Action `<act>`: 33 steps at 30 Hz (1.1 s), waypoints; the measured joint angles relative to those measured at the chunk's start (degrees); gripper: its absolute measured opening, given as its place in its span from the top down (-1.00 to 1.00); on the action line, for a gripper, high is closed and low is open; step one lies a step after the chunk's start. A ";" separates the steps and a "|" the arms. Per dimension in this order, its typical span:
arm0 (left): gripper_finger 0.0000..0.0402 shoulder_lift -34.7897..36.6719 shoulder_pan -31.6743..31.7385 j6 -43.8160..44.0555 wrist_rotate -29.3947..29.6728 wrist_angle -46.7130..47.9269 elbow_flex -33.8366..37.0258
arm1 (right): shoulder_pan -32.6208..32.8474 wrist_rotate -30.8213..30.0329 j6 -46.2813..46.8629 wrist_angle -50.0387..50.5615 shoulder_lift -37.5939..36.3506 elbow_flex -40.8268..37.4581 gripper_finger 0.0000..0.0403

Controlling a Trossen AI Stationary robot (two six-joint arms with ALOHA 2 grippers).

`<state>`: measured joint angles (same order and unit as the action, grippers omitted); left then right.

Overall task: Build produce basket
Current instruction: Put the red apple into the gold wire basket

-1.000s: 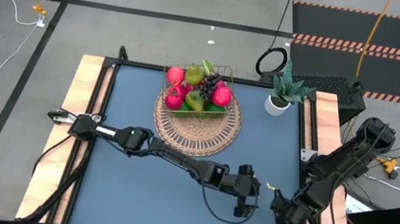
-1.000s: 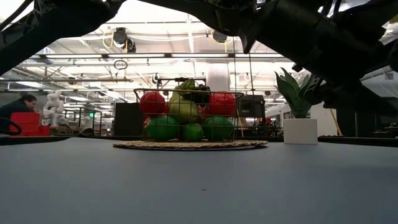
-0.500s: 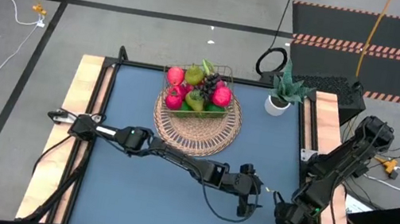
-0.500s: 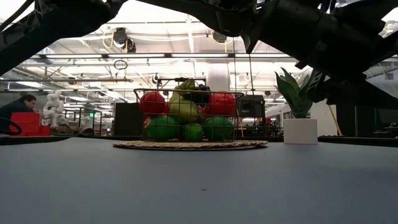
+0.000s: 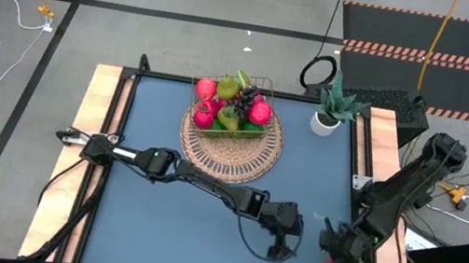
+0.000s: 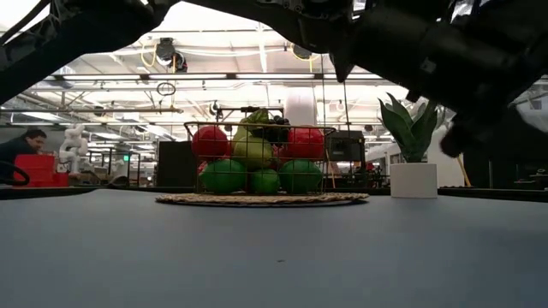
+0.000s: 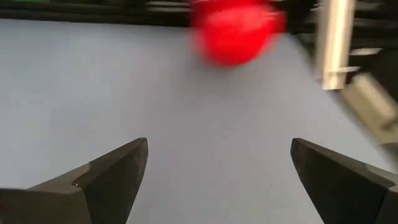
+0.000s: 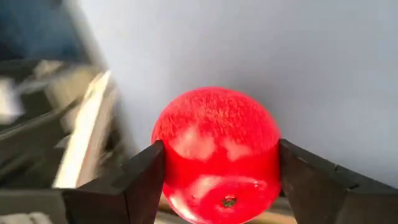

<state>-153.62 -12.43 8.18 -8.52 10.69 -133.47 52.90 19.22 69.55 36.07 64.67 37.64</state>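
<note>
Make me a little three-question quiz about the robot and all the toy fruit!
1. True or false: the right gripper is shut on the red apple.
2. The basket of fruit sits on: A) the bare table, B) the round wicker mat, C) the white plant pot.
3. Fill in: the left gripper is open and holds ____.

Key: 1 true. 2 B. 3 nothing.
</note>
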 joint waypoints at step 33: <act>-0.95 0.13 0.40 0.32 0.61 -8.42 -0.07 | -0.72 -33.73 -15.90 9.31 -14.76 0.15 -0.30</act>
<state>-153.49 -12.03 8.50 -7.91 2.27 -133.53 52.18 -14.50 53.64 45.38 49.92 37.79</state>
